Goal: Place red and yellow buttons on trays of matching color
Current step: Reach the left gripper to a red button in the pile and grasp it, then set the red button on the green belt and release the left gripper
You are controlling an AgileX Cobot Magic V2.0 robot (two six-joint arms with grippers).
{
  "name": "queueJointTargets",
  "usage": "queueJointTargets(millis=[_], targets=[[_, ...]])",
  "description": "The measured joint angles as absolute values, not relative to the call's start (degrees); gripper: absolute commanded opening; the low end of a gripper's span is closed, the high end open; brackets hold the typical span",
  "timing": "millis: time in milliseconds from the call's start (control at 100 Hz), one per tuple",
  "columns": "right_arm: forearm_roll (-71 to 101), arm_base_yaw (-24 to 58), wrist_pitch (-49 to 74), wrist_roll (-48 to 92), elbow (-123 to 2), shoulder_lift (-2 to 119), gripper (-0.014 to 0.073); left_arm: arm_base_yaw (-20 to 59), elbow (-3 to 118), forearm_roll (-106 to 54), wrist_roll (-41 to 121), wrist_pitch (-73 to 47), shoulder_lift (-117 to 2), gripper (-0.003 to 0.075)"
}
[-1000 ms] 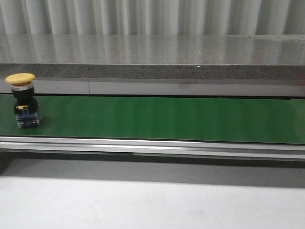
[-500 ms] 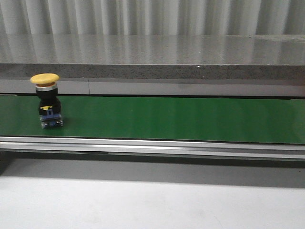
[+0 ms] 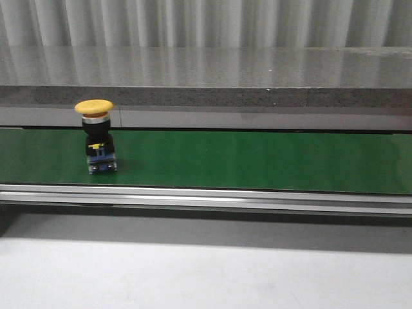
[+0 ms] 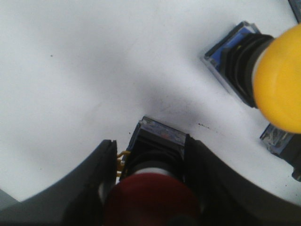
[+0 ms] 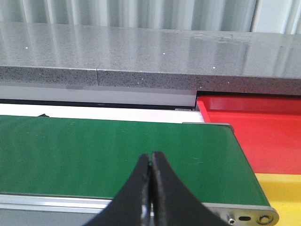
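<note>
A yellow button with a black and blue body stands upright on the green belt, at the left. In the left wrist view, my left gripper is shut on a red button that stands on a white surface; its dark fingers press both sides of the black body. Another yellow button stands upright close by. My right gripper hangs shut and empty over the belt's end. Beside that end lie the red tray and the yellow tray.
A grey stone ledge runs behind the belt, and a metal rail runs along its near side. The clear blue base of a further button lies near the left gripper. Neither arm shows in the front view.
The yellow button on the belt has travelled to the right, staying upright.
</note>
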State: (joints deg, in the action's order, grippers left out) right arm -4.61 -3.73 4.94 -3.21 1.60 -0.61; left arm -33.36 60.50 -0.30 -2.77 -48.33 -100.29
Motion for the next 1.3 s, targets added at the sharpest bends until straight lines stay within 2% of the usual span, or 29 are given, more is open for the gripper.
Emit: queueJointTargets(millis=[150, 340, 580, 940, 1160, 1230, 1300], targets=[[-4.61, -3.73, 4.94, -3.21, 1.60, -0.61, -0.0065, -33.36, 60.50, 0.00, -2.67, -48.44, -97.48, 0.0100], [-4.61, -3.73, 4.94, -3.21, 1.60, -0.61, -0.0065, -33.36, 60.50, 0.00, -1.81, -49.44, -88.03, 0.0100], [-4.61, -3.73, 4.94, -3.21, 1.60, -0.61, -0.0065, -25.98, 62.30, 0.93, 0.00, -52.19, -78.54, 0.0100], [-4.61, -3.73, 4.94, -3.21, 1.60, -0.61, -0.0065, -9.16, 68.65, 0.80, 0.00, -56.34, -82.13, 0.0102], [-4.61, -3.73, 4.94, -3.21, 1.60, -0.61, -0.0065, -3.86, 70.47, 0.33, 0.00, -57.00, -88.96, 0.0108], [-4.61, -3.73, 4.94, -3.21, 1.60, -0.61, -0.0065, -3.47, 70.60, 0.00, 0.00, -57.00, -90.73, 0.0153], [-4.61, -3.73, 4.94, -3.21, 1.60, -0.61, -0.0065, -3.47, 70.60, 0.00, 0.30, -57.00, -92.00, 0.0276]])
